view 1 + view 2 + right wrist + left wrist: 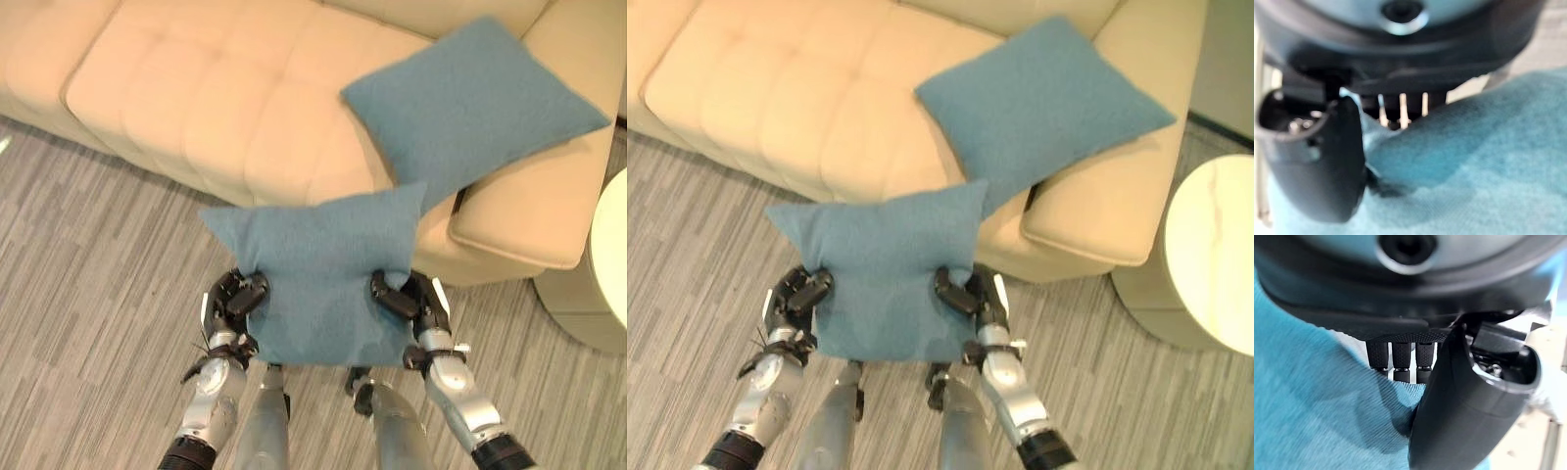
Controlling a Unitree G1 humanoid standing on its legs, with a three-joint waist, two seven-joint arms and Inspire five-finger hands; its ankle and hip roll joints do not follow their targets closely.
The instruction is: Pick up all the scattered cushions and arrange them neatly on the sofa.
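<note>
I hold a blue cushion [318, 274] in front of the beige sofa [196, 98], above the floor near the seat's front edge. My left hand [233, 297] pinches its left edge, thumb on top and fingers underneath. My right hand [407, 299] grips the right edge the same way. In the left wrist view the thumb [1464, 406] presses into the blue cloth [1317, 411]. The right wrist view shows that hand's thumb [1322, 161] clamped on the fabric [1474, 161]. A second blue cushion [470, 103] lies tilted on the sofa's right end, against the armrest.
A round pale side table [1215, 255] stands to the right of the sofa. The sofa's right armrest [534, 215] juts forward near my right hand. Grey striped carpet [88, 294] covers the floor on the left.
</note>
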